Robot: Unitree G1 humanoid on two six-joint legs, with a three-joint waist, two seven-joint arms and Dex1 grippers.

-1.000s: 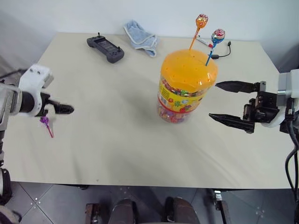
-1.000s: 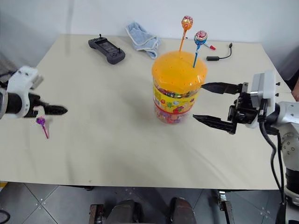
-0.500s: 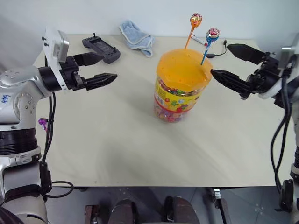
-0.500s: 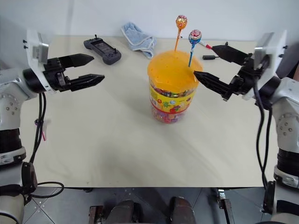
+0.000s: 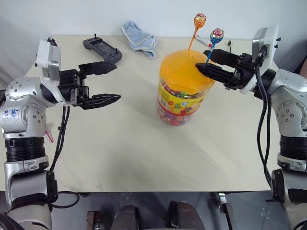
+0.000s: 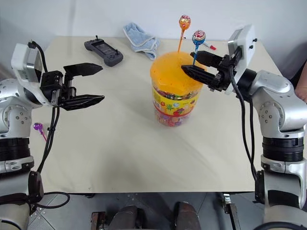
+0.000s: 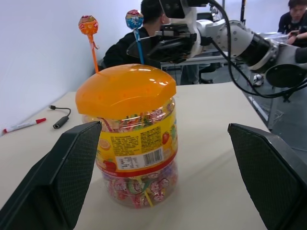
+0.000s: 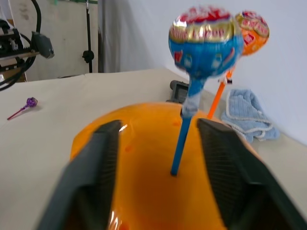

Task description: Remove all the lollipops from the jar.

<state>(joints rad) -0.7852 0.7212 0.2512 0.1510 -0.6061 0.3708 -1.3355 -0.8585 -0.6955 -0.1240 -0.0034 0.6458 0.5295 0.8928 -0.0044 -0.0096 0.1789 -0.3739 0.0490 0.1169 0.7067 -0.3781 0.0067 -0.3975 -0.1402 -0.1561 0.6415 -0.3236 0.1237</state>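
Now my right gripper (image 8: 158, 143) straddles blue lollipop (image 8: 206, 40) stick over jar (image 5: 184, 86) lid, fingers narrowed, not touching. Orange lollipop (image 5: 199, 20) behind it. My left gripper (image 5: 108, 84) wide, left of jar. Purple lollipop (image 6: 37, 127) far left of jar.

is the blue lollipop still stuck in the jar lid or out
Still in. The blue lollipop stands upright with its stick in a hole of the jar lid, between the right gripper fingers, which do not touch it.
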